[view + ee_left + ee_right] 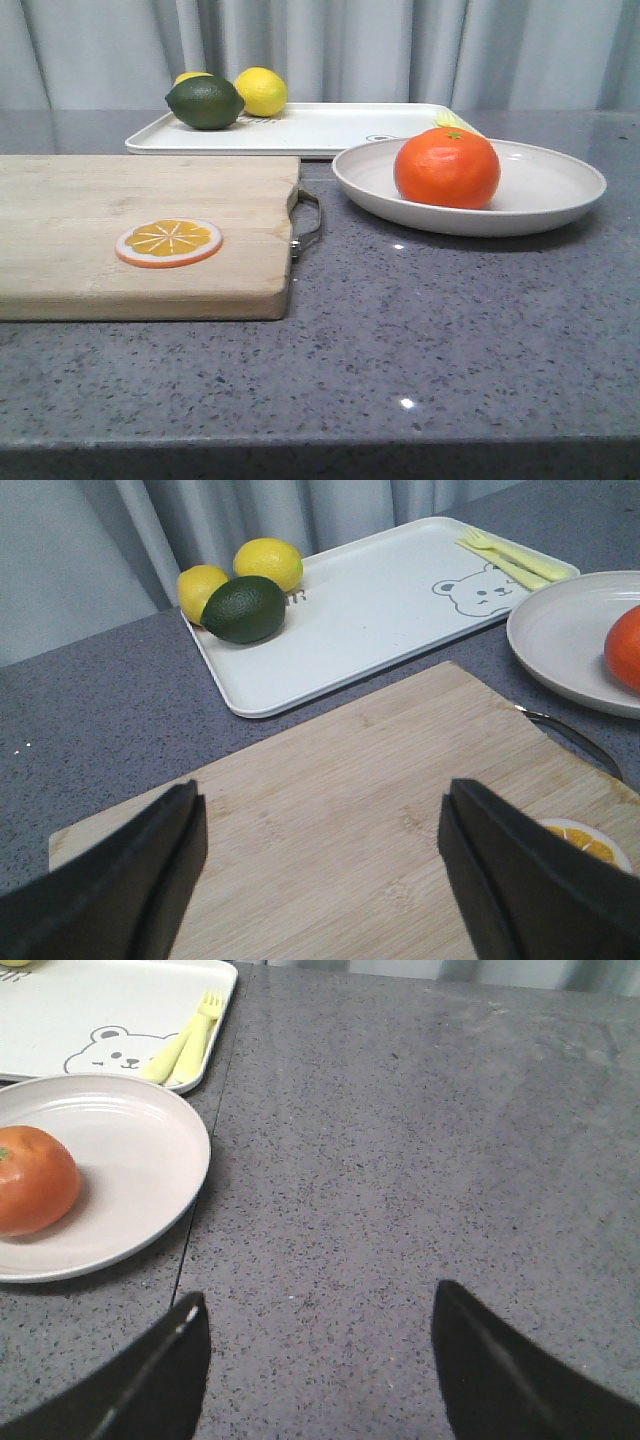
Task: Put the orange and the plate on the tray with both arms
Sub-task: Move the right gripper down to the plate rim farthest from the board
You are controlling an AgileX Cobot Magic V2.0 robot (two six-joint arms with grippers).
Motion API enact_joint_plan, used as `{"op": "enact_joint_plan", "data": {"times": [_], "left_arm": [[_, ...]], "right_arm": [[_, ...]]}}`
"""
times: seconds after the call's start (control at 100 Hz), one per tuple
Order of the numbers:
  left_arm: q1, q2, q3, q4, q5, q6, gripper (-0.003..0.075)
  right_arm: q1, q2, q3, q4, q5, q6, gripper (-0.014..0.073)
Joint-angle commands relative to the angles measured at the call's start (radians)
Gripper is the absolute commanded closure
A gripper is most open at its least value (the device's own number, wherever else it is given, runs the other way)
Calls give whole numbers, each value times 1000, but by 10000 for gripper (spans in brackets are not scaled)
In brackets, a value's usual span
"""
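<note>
A: What does the front view show?

B: The orange (pixel 447 168) sits inside the plate (pixel 550 195), left of the plate's centre. It is round, bright orange and glossy, with a small green stem dimple on top. The plate is a wide, shallow, off-white dish with a raised rim, resting on the grey speckled tabletop (pixel 420 340). Behind it lies the tray (pixel 330 130), flat, white and rectangular, with a dark green fruit (pixel 205 102) and two lemons (pixel 261 91) at its left end. To the left, a wooden cutting board (pixel 120 235) carries a flat orange slice (pixel 169 242). Neither arm appears here.

A: And the left wrist view?

B: The left claw (pixel 320 880) hangs over the cutting board with its dark fingers (pixel 150 880) spread wide and nothing between them. The tray shows a bear drawing (pixel 472 590) and pale yellow cutlery (pixel 505 560) near one end, the fruits at the other. The plate's rim and an edge of the orange show at the side of the picture.

A: The right wrist view?

B: The right claw (pixel 320 1360) is likewise spread wide and holds nothing, over bare tabletop just beside the plate. The orange rests on the plate, and the plate lies just in front of the tray's corner, whether touching cannot be told.
</note>
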Motion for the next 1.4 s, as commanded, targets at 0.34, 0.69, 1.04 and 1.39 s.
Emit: {"op": "enact_joint_plan", "data": {"times": [0.34,0.69,1.04,1.39], "left_arm": [[2,-1,-28,-15,-65,2,335],[2,-1,-28,-15,-65,2,335],[2,-1,-28,-15,-65,2,335],[2,-1,-28,-15,-65,2,334]], "right_arm": [[1,281,-35,190,-264,-15,107],[1,615,-157,411,-359,-147,107],[2,883,-276,453,-358,-147,107],[29,1008,-291,496,-358,-149,107]]}}
